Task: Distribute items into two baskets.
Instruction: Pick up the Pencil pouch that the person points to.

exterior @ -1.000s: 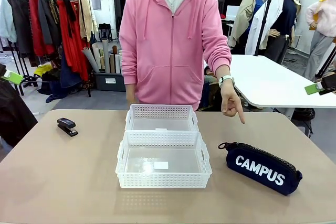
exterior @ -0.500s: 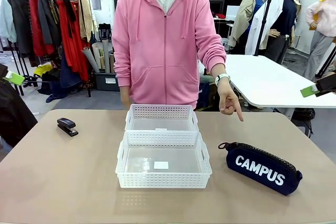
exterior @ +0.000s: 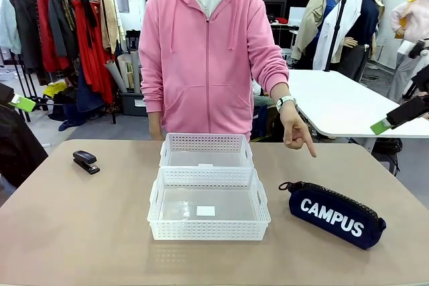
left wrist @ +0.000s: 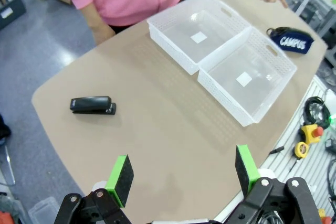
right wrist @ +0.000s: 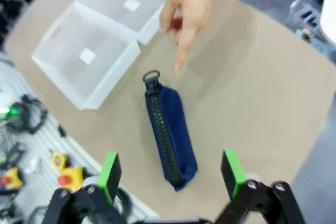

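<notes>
Nothing distributed yet: I see both baskets (exterior: 208, 230) empty, stapler (exterior: 86, 161) left of them, pouch (exterior: 335, 216) right, my left tool (left wrist: 182, 169) and right tool (right wrist: 171, 172) wide open, holding nothing.

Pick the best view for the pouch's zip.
Right wrist view: the pouch lies directly below, zip and ring pull facing the camera. Front view shows its lettered side, zip along the top edge. Left wrist view shows it small and far off.

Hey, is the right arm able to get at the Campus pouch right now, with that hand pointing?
Probably yes: the right gripper hangs open above the pouch, nothing between them. The person's hand points near the ring-pull end, clear of its body.
</notes>
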